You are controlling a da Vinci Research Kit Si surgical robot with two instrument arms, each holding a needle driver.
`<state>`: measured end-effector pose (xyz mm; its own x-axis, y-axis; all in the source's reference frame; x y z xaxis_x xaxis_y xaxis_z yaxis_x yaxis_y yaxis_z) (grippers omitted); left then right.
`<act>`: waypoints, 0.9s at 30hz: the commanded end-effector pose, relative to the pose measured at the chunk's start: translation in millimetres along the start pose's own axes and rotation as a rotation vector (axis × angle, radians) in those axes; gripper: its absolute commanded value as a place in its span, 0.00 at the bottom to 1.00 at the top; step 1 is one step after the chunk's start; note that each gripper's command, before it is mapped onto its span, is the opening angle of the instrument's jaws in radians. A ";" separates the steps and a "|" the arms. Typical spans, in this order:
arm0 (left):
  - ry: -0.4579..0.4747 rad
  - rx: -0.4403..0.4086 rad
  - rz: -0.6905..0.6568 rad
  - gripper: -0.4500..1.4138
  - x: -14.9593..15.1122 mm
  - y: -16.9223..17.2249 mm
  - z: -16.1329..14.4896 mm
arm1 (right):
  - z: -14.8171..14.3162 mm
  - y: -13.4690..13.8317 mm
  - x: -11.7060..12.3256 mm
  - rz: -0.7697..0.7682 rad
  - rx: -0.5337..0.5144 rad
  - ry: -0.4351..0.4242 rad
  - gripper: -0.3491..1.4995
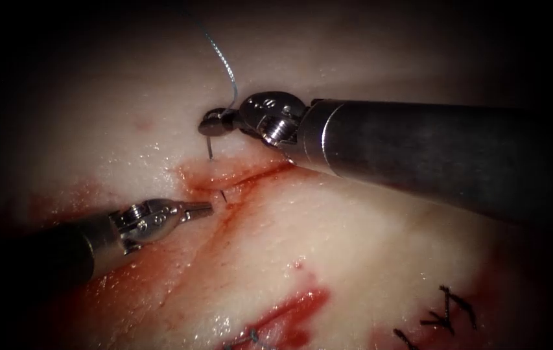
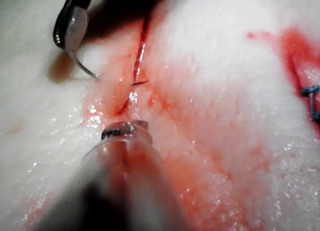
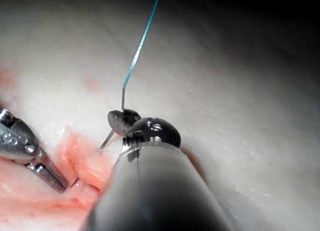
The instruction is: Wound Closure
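R hand pinches needle near its thread end, above cut; tip shows within cut. L hand pressed together, empty, just beside tip. Stitches done; this bite unfinished.

Our right tool reaches in from the right, wrist bent, jaws clamped on the needle near its tail end. Our left tool lies low, jaws closed together and holding nothing.

dark shafts, silver screwed wrists
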<state>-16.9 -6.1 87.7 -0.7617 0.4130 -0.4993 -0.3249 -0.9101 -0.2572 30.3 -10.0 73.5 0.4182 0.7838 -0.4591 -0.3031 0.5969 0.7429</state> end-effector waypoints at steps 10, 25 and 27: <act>0.001 0.003 0.007 0.23 0.4 -0.4 0.7 | 0.5 3.3 1.0 -0.134 0.116 0.209 0.90; 0.000 0.003 0.006 0.23 0.4 -0.3 0.7 | 0.9 5.9 -0.7 -0.622 0.302 0.464 0.87; 0.000 0.003 0.006 0.23 0.4 -0.3 0.6 | 0.1 6.1 -0.8 -0.648 0.294 0.466 0.87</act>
<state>-17.0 -6.2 87.6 -0.7636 0.4087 -0.4998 -0.3221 -0.9121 -0.2538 27.7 -7.7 78.1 0.0178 0.3268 -0.9449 0.1404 0.9349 0.3259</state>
